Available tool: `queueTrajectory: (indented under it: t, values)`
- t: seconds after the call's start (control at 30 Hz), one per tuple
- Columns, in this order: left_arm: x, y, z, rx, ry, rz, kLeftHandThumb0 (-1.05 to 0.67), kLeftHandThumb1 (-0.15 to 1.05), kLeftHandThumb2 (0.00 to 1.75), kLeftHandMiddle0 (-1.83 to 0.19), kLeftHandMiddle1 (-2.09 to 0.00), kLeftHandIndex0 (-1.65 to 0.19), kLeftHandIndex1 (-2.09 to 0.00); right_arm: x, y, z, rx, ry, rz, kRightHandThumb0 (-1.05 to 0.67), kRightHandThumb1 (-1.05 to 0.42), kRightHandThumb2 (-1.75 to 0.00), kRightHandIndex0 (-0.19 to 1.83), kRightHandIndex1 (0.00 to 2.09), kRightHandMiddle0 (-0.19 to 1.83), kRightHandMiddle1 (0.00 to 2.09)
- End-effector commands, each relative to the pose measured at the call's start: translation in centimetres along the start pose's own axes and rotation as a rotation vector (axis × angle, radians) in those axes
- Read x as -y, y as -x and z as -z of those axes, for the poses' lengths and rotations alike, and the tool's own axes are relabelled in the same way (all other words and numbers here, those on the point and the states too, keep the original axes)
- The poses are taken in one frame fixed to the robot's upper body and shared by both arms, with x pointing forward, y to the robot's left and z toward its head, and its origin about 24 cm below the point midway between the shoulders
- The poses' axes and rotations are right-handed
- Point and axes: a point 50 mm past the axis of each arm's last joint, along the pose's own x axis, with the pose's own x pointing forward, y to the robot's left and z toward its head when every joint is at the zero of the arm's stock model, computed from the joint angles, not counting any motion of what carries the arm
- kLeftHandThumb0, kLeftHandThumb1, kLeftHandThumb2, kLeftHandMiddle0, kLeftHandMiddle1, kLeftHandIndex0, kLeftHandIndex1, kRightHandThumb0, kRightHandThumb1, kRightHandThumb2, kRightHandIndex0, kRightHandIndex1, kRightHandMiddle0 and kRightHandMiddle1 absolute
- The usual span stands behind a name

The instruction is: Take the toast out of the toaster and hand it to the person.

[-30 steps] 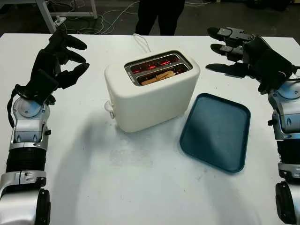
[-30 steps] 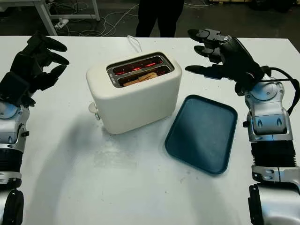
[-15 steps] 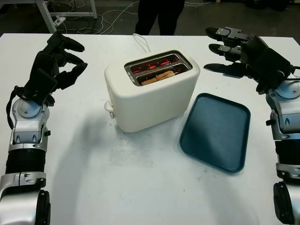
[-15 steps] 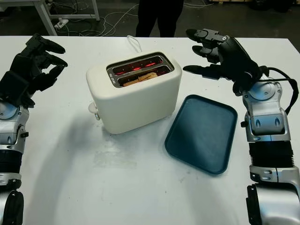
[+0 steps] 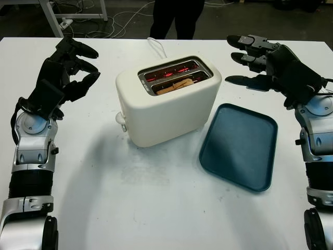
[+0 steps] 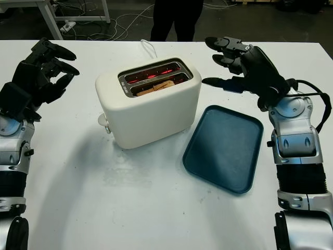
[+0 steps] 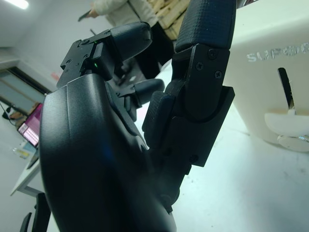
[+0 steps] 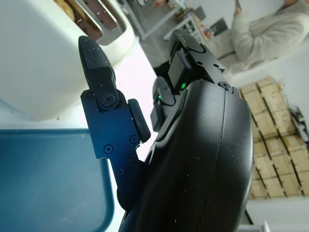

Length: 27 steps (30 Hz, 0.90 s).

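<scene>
- The right hand (image 5: 265, 65), open and holding nothing, hovers above the white table (image 5: 156, 208) just right of the toaster (image 5: 169, 101), beyond the far edge of the blue tray (image 5: 240, 147).
- The left hand (image 5: 65, 67), fingers curled and empty, is raised well left of the toaster.
- The toast (image 5: 177, 85) sits low in the toaster's nearer slot, elements glowing red.
- A person (image 5: 174, 15) in dark trousers stands behind the table's far edge.
</scene>
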Motion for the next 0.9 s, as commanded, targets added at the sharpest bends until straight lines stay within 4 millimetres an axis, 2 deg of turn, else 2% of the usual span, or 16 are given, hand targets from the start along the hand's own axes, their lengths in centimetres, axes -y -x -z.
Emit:
queueTrajectory:
  t: [0.0,0.37,0.63,0.87]
  values:
    - [-0.20,0.24,0.20,-0.006,-0.001,0.005,-1.05,0.92,0.21,-0.15,-1.51,-0.14,-1.43,-0.13,-0.05,-0.07,0.012,0.006,0.006,-0.63,-0.84,-0.01,0.44,0.04,0.42,0.02]
    - [-0.18,0.19,0.29,-0.008,-0.010,0.010,-1.05,0.92,0.21,-0.14,-1.51,-0.13,-1.44,-0.20,-0.10,0.05,0.006,0.016,0.001,-0.63,-0.85,0.00,0.45,0.04,0.42,0.01]
    - [-0.05,0.06,0.18,-0.009,-0.010,0.012,-1.05,0.92,0.23,-0.10,-1.55,-0.09,-1.48,0.18,0.31,-0.51,0.025,-0.029,0.006,-0.44,-0.83,0.00,0.37,0.00,0.37,0.00]
    - [-0.07,0.03,0.14,-0.004,-0.023,0.012,-1.05,0.92,0.24,-0.09,-1.57,-0.07,-1.51,0.23,0.42,-0.46,0.026,-0.018,0.007,-0.39,-0.83,0.00,0.37,0.01,0.37,0.01]
